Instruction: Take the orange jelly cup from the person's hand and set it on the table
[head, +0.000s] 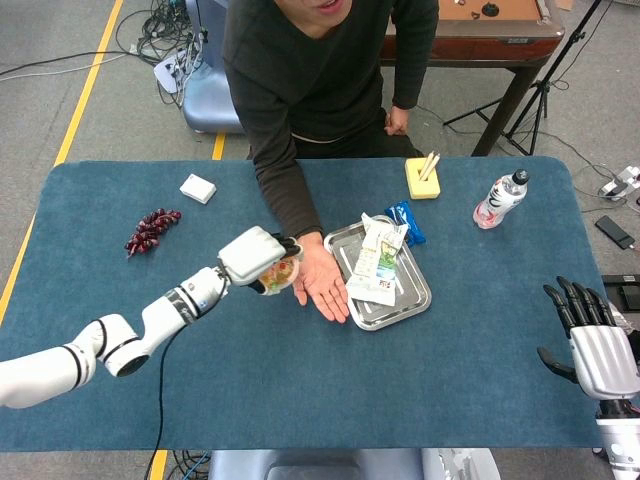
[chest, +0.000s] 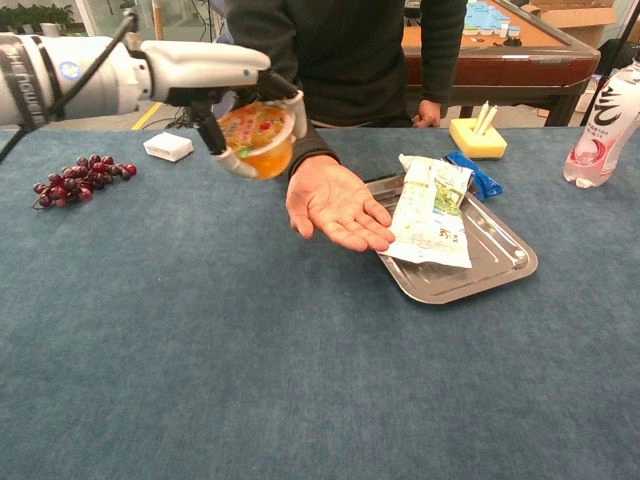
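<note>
My left hand grips the orange jelly cup and holds it tilted in the air, left of the person's hand. That palm lies open and bare above the table, apart from the cup. My right hand rests open at the table's right edge, holding nothing; only the head view shows it.
A metal tray with snack packets sits right of the person's hand. Purple grapes and a small white box lie at the left. A yellow sponge block and a bottle stand at the back right.
</note>
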